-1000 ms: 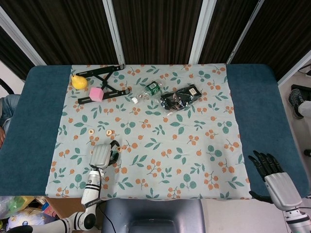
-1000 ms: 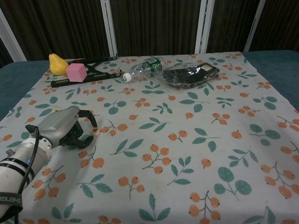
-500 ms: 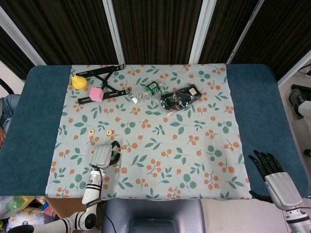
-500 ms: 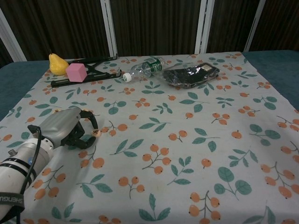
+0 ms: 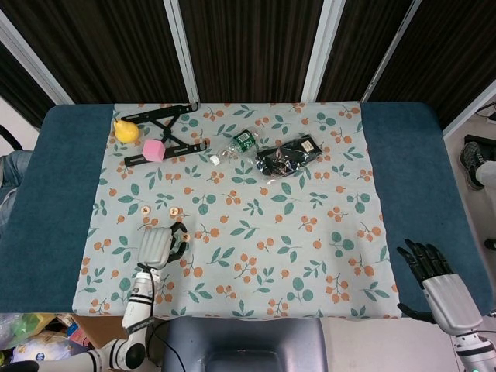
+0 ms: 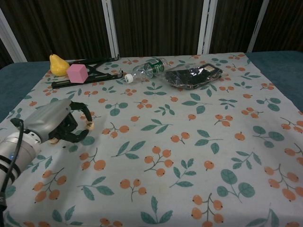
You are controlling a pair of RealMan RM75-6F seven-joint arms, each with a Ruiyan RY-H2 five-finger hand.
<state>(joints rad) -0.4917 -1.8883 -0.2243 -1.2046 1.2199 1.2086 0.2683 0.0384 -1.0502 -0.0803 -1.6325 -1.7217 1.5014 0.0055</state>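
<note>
Left robot hand (image 6: 54, 124) low over the floral cloth (image 5: 256, 256), fingers curled in and closed on a small wooden disc (image 6: 89, 125), which shows at the fingertips on the side of the hand facing the middle of the counter (image 5: 62, 194). The disc is just clear of the cloth. As a judgement, the grasp is made, the lift is under way, and the carry and release of the disc are left. Two more wooden discs (image 5: 146, 209) lie loose on the cloth just ahead of this hand, untouched and close enough that a forward sweep could brush them. Right robot hand (image 5: 430, 275) is spread and holds nothing. It sits at the near right corner of the counter, off the cloth and well apart from the left hand and from every object. Room for moving: the near edge of the counter runs close behind the left hand, and the cloth's left border with the bare blue counter lies near on its outer side. Toward the right hand and ahead past the discs, the cloth offers a broad unobstructed stretch. Far ahead of the left hand stand the yellow pear (image 6: 57, 65), pink cube (image 6: 77, 73) and black folding stand (image 5: 167, 124). Further to the right of these lie the plastic bottle (image 6: 147, 68) and the black packet (image 6: 193, 74).
</note>
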